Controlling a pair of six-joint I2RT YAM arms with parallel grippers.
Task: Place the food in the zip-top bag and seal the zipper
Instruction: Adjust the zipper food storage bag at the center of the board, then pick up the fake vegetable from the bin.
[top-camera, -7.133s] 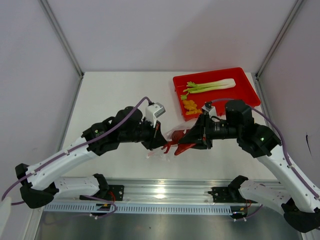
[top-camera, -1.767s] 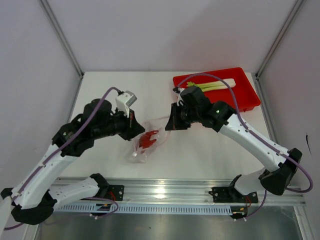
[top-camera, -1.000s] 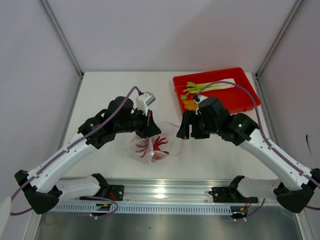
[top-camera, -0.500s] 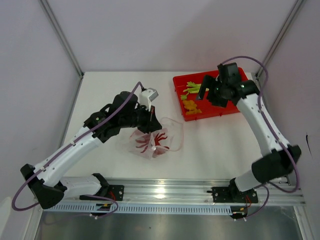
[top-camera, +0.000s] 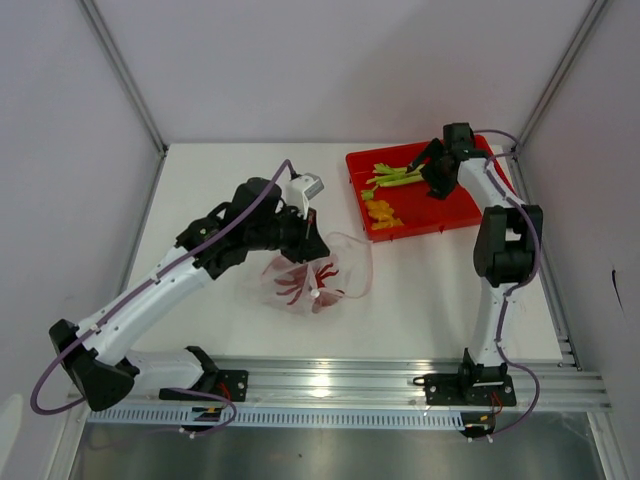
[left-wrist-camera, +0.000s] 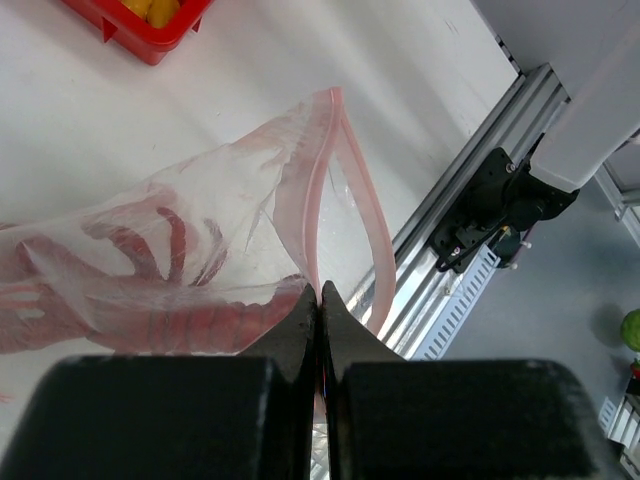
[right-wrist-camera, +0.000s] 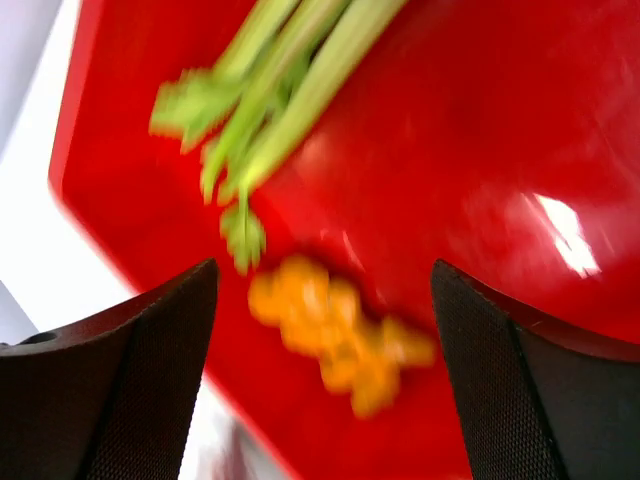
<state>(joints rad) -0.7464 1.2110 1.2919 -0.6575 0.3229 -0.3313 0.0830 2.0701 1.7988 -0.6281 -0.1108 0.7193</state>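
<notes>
- A red tray (top-camera: 470, 195) sits at the far right of the white table (top-camera: 220, 180), well apart from the bag.
- The green stalk (top-camera: 395, 177) lies in the tray, near its far side.
- The yellow pieces (top-camera: 380, 212) lie in the tray's near left corner, just beside the leafy end of the stalk.
- A metal rail (top-camera: 330, 380) runs along the near edge of the table.
- The clear bag (top-camera: 345, 275) lies near the middle of the table, and its mouth gapes open on the right side.
- The red spiky piece (top-camera: 305, 285) is inside the bag. The stalk and the yellow pieces are not in the bag yet.
- The pink zipper (left-wrist-camera: 350, 180) runs round the bag's mouth. Its two sides are apart, so the bag is not sealed.
- The left arm (top-camera: 150, 300) reaches from the near left corner out over the table and bends at the elbow.
- The left gripper (left-wrist-camera: 320, 290) points down at the bag. Its fingers are squeezed tight together on the zipper, pinching the rim of the bag.
- The right arm (top-camera: 505, 250) is stretched far out to the tray.
- The right gripper (top-camera: 428, 175) hangs over the tray, above the stalk and the yellow pieces. Its fingers (right-wrist-camera: 110, 390) are spread wide and hold nothing.
- The right wrist view is blurry.
</notes>
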